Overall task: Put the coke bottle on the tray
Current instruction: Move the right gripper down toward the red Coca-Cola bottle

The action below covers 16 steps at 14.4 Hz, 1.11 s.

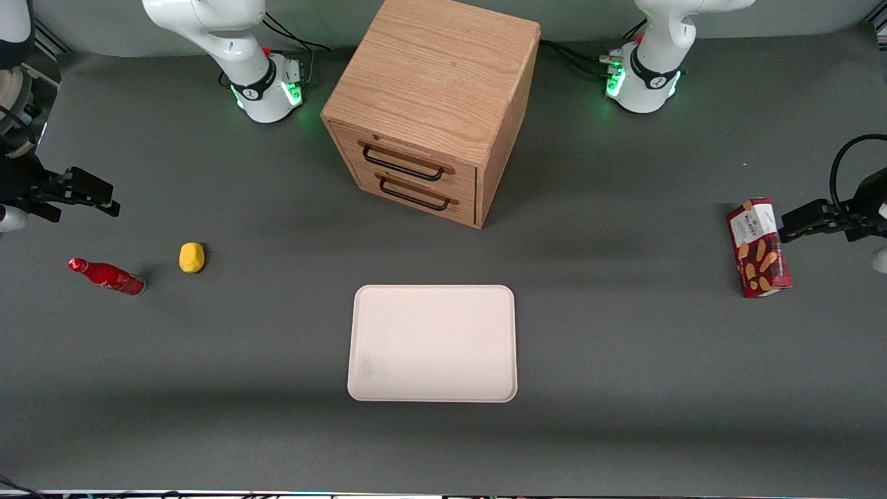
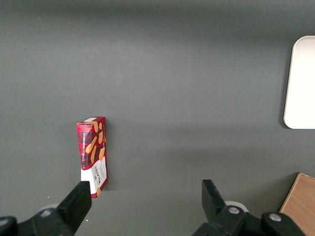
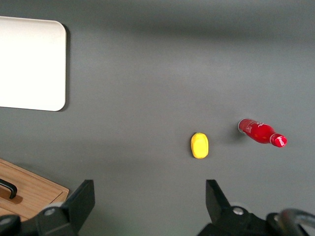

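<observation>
Red coke bottle (image 1: 107,276) lies near the bench's working-arm end, beside a yellow lump (image 1: 192,257); gripper (image 3: 150,209) hovers above, fingers wide, needing a square descent before the tray (image 1: 432,343).

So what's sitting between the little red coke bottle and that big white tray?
A small yellow object lies close beside the coke bottle; bare table follows up to the tray, per the front view. The open claw hangs near the bottle.
</observation>
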### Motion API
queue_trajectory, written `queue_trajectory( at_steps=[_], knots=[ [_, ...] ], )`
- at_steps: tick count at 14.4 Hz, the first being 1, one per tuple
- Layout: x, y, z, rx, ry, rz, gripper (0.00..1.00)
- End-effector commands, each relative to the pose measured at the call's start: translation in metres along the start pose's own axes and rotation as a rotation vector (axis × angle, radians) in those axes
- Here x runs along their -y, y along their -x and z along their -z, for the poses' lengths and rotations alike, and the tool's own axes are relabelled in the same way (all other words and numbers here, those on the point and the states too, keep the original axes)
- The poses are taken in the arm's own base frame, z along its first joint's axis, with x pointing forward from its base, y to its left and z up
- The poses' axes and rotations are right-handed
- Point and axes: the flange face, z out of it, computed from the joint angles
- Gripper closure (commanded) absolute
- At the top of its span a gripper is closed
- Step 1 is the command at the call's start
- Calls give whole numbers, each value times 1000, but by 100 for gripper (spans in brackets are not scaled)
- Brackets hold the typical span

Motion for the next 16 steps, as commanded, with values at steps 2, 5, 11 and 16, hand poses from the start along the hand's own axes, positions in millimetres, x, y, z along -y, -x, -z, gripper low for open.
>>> queue_trajectory(
  at_steps=[2,5,11,16],
  knots=[
    [1,2,6,4,17,-16,0],
    [1,2,7,2,17,-12,0],
    [-3,0,3,8,19,-13,0],
    [-40,3,0,16,18,-3,0]
  ],
)
